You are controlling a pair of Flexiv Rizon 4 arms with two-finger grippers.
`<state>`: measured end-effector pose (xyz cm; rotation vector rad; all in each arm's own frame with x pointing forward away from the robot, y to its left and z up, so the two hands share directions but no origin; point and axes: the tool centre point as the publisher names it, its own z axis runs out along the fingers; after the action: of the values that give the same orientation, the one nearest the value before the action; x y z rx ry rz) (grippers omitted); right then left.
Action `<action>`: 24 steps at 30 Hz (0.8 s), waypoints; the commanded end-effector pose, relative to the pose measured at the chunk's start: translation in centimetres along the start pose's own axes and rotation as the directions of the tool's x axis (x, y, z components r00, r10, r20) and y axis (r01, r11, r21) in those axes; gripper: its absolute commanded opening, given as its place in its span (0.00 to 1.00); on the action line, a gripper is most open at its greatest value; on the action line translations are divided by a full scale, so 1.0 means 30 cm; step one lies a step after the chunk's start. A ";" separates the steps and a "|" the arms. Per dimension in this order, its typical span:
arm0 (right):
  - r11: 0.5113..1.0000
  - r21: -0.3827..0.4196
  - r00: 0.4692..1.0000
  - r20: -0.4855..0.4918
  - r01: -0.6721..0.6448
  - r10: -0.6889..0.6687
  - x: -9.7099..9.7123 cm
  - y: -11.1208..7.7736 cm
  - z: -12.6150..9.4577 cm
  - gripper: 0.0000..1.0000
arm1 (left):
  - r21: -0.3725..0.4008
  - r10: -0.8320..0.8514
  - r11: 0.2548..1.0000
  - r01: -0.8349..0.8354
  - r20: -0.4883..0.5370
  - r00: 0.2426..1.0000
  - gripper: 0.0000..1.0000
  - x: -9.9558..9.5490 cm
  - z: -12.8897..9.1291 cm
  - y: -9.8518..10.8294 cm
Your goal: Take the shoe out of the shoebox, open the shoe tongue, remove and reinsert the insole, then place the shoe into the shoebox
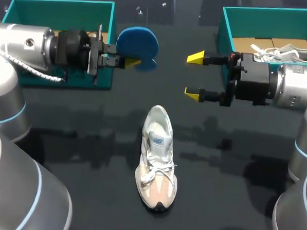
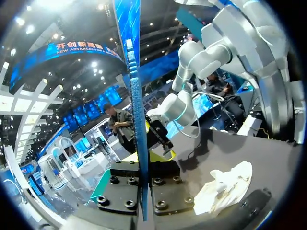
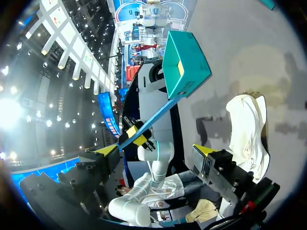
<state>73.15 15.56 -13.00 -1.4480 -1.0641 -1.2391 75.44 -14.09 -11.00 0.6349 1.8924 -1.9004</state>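
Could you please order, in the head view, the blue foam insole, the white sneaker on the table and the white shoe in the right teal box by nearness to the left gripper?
1. Blue foam insole: in the left gripper jaws.
2. White sneaker: middle of the table.
3. White shoe: teal box, far right.

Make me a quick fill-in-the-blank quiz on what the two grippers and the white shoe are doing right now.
1. The left gripper is shut on the blue ____.
2. The right gripper holds nothing, and its fingers stand ____.
3. The shoe lies on the dark ____, between the two arms.
Missing words: insole; open; table.
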 end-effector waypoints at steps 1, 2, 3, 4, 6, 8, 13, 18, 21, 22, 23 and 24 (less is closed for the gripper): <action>1.000 -0.002 1.000 0.002 0.000 0.000 -0.003 0.000 0.009 1.00 | -0.020 0.277 0.961 -0.277 0.049 0.960 0.00 0.037 -0.006 0.010; 1.000 -0.002 1.000 0.002 0.000 0.000 -0.003 0.000 0.009 1.00 | -0.018 0.314 0.950 -0.313 0.051 0.948 0.00 0.039 -0.005 0.009; 1.000 -0.002 1.000 0.002 0.000 0.000 -0.003 0.000 0.009 1.00 | -0.028 0.352 0.936 -0.351 0.052 0.935 0.00 0.041 -0.005 0.011; 1.000 -0.002 1.000 0.002 0.000 0.000 -0.003 0.000 0.009 1.00 | -0.041 0.365 0.931 -0.363 0.050 0.930 0.00 0.041 -0.002 0.013; 1.000 -0.002 1.000 0.002 0.000 0.000 -0.003 0.000 0.009 1.00 | -0.022 0.303 0.953 -0.302 0.059 0.951 0.00 0.026 0.002 0.022; 1.000 -0.002 1.000 0.002 0.000 0.000 -0.003 0.000 0.009 1.00 | -0.022 0.303 0.953 -0.302 0.059 0.951 0.00 0.026 0.002 0.022; 1.000 -0.002 1.000 0.002 0.000 0.000 -0.003 0.000 0.009 1.00 | -0.022 0.303 0.953 -0.302 0.059 0.951 0.00 0.026 0.002 0.022; 1.000 -0.002 1.000 0.002 0.000 0.000 -0.003 0.000 0.009 1.00 | -0.022 0.303 0.953 -0.302 0.059 0.951 0.00 0.026 0.002 0.022; 1.000 -0.002 1.000 0.002 0.000 0.000 -0.003 0.000 0.009 1.00 | 0.003 0.373 0.928 -0.374 0.055 0.926 0.00 0.023 0.014 0.019; 1.000 -0.002 1.000 0.002 0.000 0.000 -0.003 0.000 0.009 1.00 | -0.018 0.433 0.901 -0.433 0.051 0.900 0.00 0.023 0.018 0.020; 1.000 -0.002 1.000 0.002 0.000 0.000 -0.003 0.000 0.009 1.00 | -0.007 0.478 0.878 -0.478 0.046 0.877 0.00 0.023 0.023 0.022; 1.000 -0.002 1.000 0.002 0.000 0.000 -0.003 0.000 0.009 1.00 | -0.004 0.510 0.860 -0.511 0.041 0.859 0.00 0.024 0.025 0.023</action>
<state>73.23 15.60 -13.01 -1.4472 -1.0646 -1.2385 74.81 -14.38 -11.65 0.9032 1.5710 -1.6141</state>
